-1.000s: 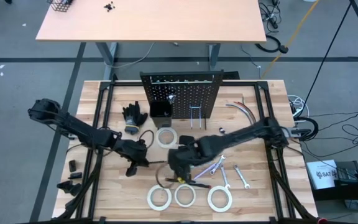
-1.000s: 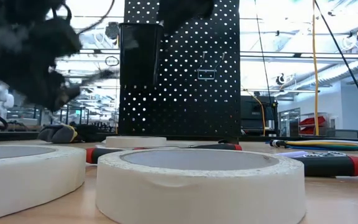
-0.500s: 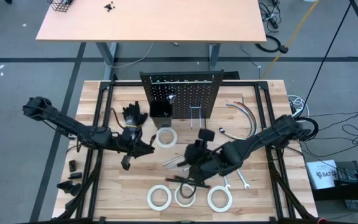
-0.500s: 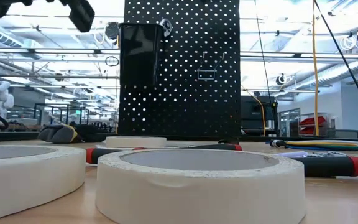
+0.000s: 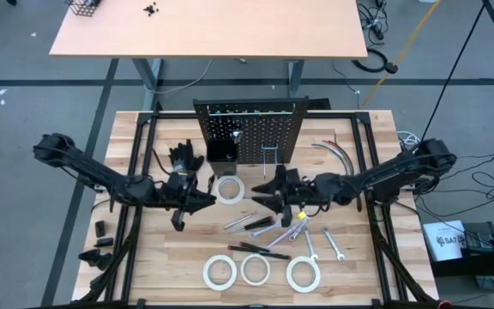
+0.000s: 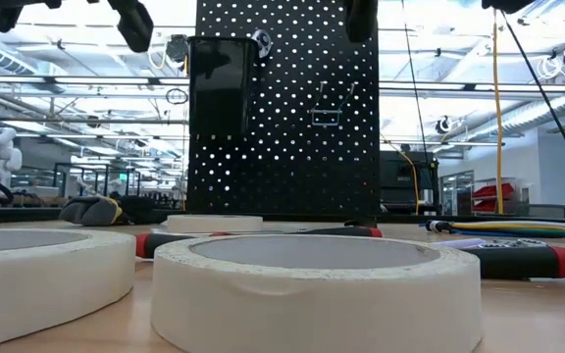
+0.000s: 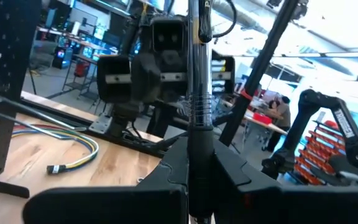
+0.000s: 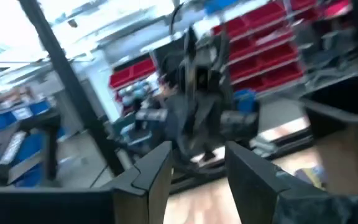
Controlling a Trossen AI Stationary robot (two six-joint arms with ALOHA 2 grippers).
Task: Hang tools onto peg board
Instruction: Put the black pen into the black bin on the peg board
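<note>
The black peg board (image 5: 251, 129) stands upright at the table's far middle. My left gripper (image 5: 201, 197) hangs left of center, pointing level toward the table's right, shut on a silver ratchet (image 7: 197, 106) with a knurled shaft. Facing it from the right, my right gripper (image 5: 266, 190) is open with nothing between its fingers (image 8: 154, 174). Between them a white tape roll (image 5: 229, 189) lies flat. Wrenches (image 5: 309, 245) and screwdrivers (image 5: 260, 251) lie on the table nearer the front, with other tape rolls (image 5: 255, 269). My left gripper pinches the ratchet's shaft below its knurled band (image 7: 199, 155) between its two fingers. The fingers come level from the table's left and lie across the shaft. The ratchet stands up out of the fingers, lifted clear of the table.
Black gloves (image 5: 185, 161) lie left of the peg board and curved hoses (image 5: 337, 154) to its right. A small black bin (image 5: 221, 151) hangs on the board's left side, hooks (image 5: 270, 159) to its right. Black frame rails (image 5: 131, 223) run along both table sides.
My left gripper has risen and tipped up from pointing down to about level, staying shut. My right gripper has lifted off the tools near the table's front middle, gone toward the far edge and turned to face the left gripper.
</note>
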